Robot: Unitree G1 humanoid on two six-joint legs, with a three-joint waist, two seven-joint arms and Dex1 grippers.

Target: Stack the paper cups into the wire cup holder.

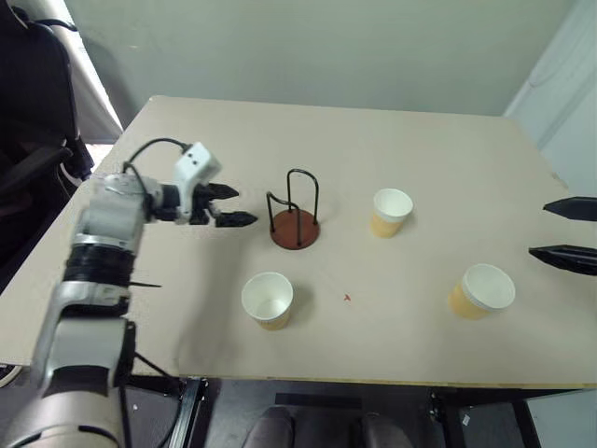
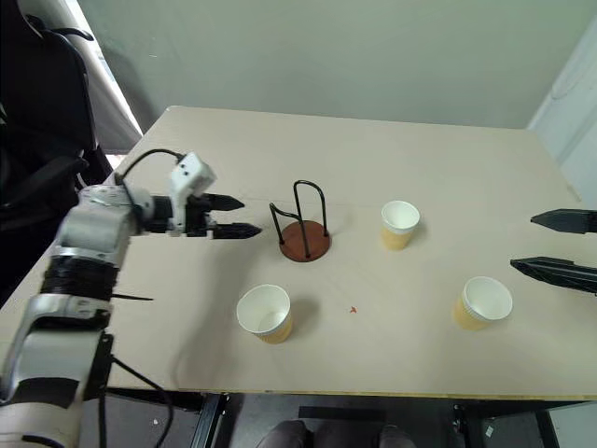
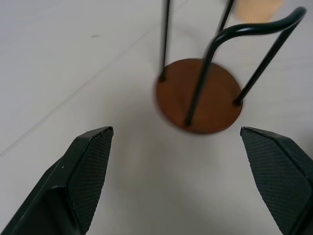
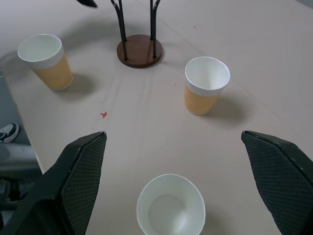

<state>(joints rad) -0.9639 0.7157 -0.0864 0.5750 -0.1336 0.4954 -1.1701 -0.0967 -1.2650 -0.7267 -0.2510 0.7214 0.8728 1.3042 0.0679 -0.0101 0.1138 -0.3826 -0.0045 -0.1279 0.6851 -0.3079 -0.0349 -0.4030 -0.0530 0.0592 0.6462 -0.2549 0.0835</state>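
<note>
Pale beige surface point(image 1: 438, 159) stands in front of a plain light wall, with a dark chair point(image 1: 33, 103) off its far left corner. Near the middle of the surface stands the holder point(image 1: 295, 224), a round reddish-brown base with thin black wire loops rising upright and nothing inside it. Three tan paper cups with white insides stand upright and apart from one another. One cup point(image 1: 390, 212) is just right of the holder. A second cup point(image 1: 268, 300) sits nearer, slightly left of the holder. A third cup point(image 1: 480, 290) sits near the right side. A tiny red speck point(image 1: 347, 298) lies on the surface between the two nearer cups.

From the left, the left gripper point(image 1: 230, 205) hovers just left of the holder, pointing at it, its two black fingers spread apart and holding nothing. At the right edge, the right gripper point(image 1: 565, 231) is also spread wide and empty, above and just right of the third cup.
</note>
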